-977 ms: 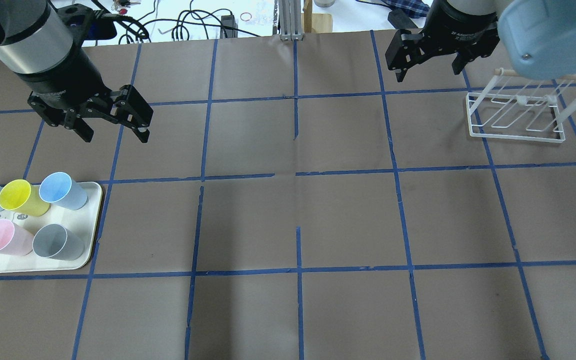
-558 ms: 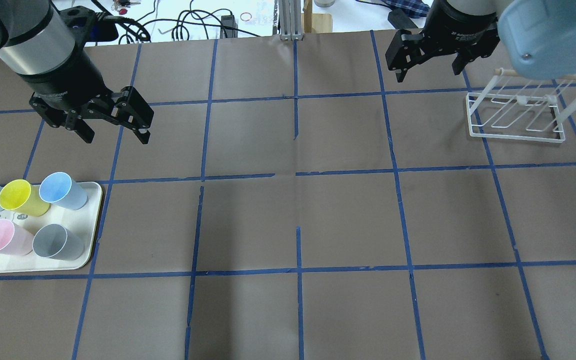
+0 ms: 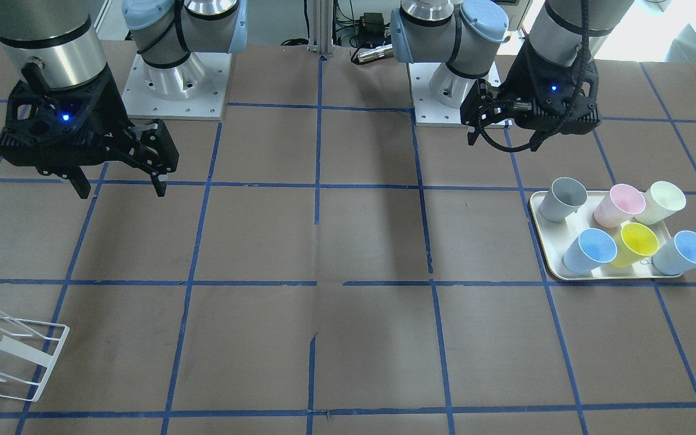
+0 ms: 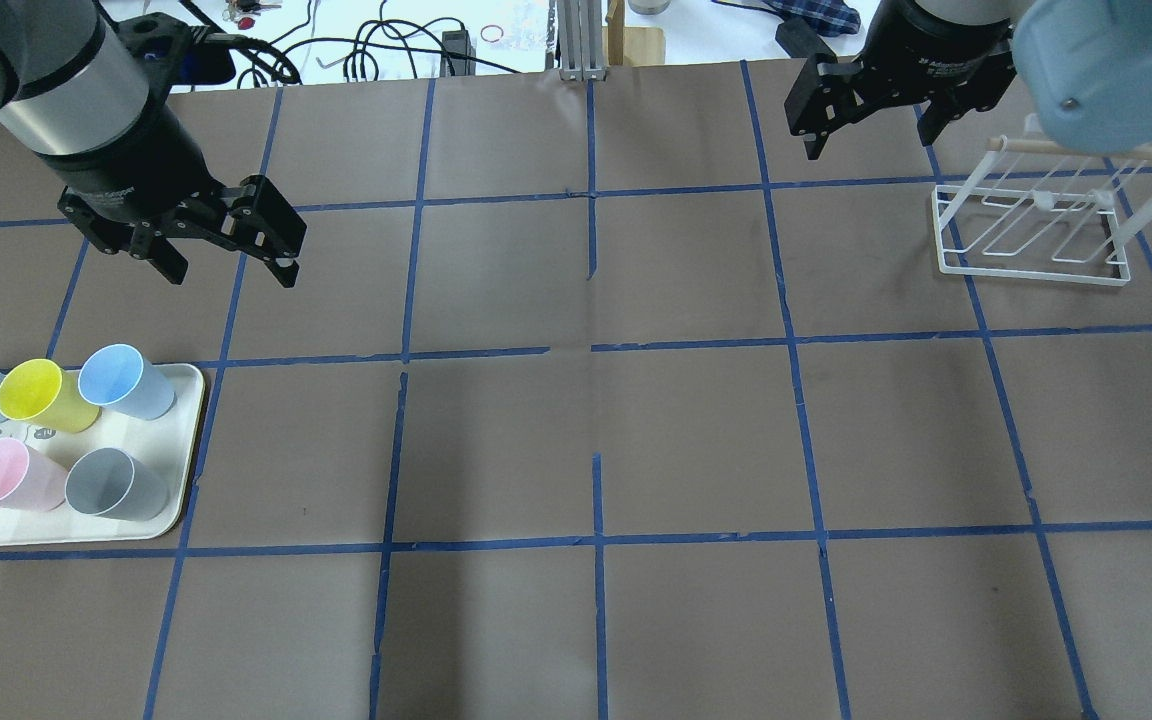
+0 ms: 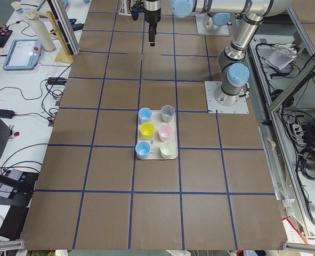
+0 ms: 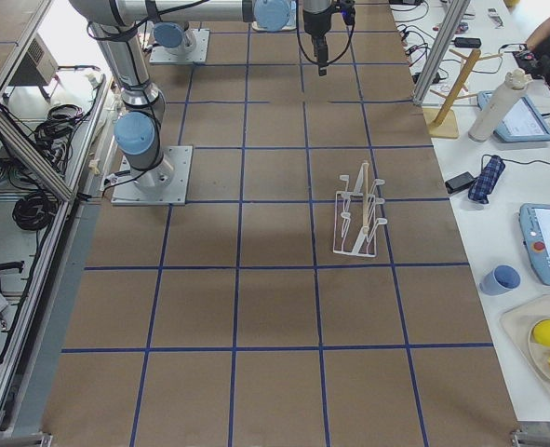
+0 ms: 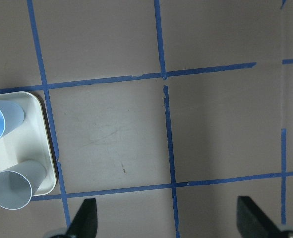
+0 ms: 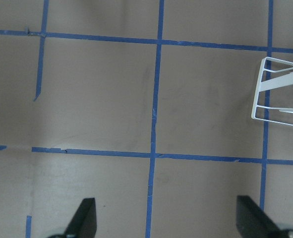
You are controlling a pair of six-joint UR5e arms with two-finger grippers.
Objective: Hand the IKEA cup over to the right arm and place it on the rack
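We hold both jaws spread and empty above the desk, the left gripper (image 4: 232, 275) by the tray (image 3: 553, 232) toward the left edge where the blue cup (image 3: 589, 252) stands, the right gripper (image 3: 122, 192) near the rack (image 4: 1036, 230), placed to receive it.

The table (image 4: 596, 430) is covered edge to edge in brown paper (image 4: 496, 280), and blue tape (image 4: 596, 542) marks it into a grid of large squares, with some strips broken or short. A cream tray (image 4: 198, 420) with rounded corners lies flat on the paper; its edge rests along one tape line. Well apart from the tray, toward the table's other end and farther from the robot, stands the white wire rack (image 4: 1031, 268), one corner of its base over a tape line. On the robot's side of the tray, two pale base plates (image 3: 429, 112) (image 3: 215, 90) sit bolted on the table, one near the tray, the other beyond it.
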